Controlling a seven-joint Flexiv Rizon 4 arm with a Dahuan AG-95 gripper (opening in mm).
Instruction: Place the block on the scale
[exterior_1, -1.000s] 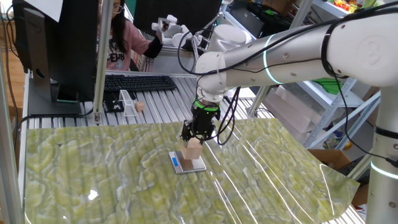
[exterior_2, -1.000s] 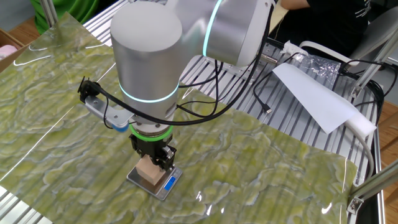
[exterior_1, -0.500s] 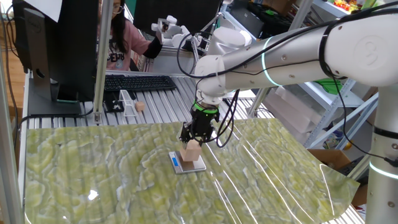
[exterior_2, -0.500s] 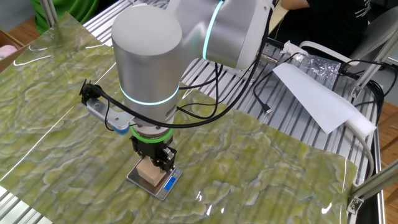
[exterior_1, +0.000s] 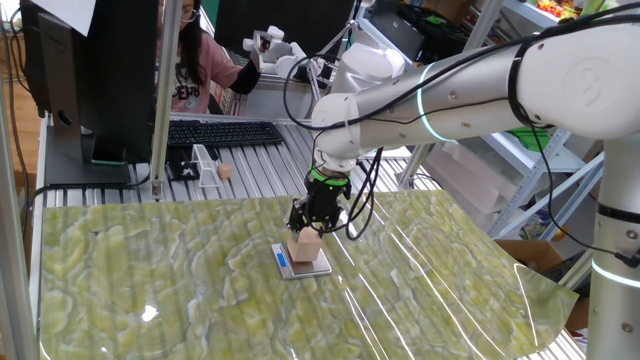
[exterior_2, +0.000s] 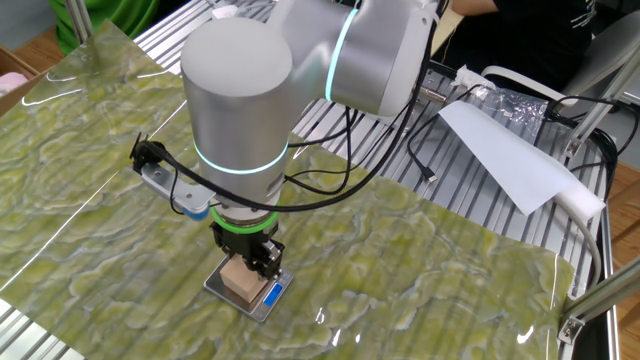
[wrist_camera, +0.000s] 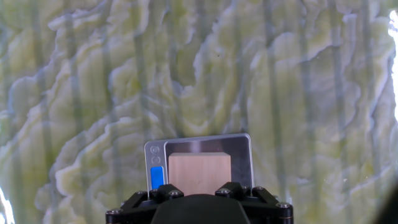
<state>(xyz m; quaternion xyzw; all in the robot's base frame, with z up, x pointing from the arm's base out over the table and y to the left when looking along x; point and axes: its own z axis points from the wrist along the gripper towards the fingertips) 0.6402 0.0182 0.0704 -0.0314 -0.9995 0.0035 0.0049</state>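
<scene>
The block (exterior_1: 306, 247) is a light-tan wooden cube standing over the scale (exterior_1: 318, 268), a flat silver plate with a blue display strip on its left edge. My gripper (exterior_1: 308, 228) comes straight down onto the block, its black fingers against the cube's sides, shut on it. From the other side the block (exterior_2: 239, 281) sits low on the scale (exterior_2: 272, 294) under the gripper (exterior_2: 247, 258). In the hand view the block (wrist_camera: 199, 172) covers the near part of the scale (wrist_camera: 199, 144); my fingertips are hidden. I cannot tell whether the cube's base touches the plate.
A green patterned mat (exterior_1: 150, 270) covers the table. Behind it lie a keyboard (exterior_1: 215, 132), a clear stand (exterior_1: 205, 165) and a tiny wooden block (exterior_1: 226, 171). A person (exterior_1: 195, 60) sits at the back. A white sheet (exterior_2: 505, 150) lies off the mat.
The gripper and the block have shifted slightly down over the scale. The jaws have kept the same width.
</scene>
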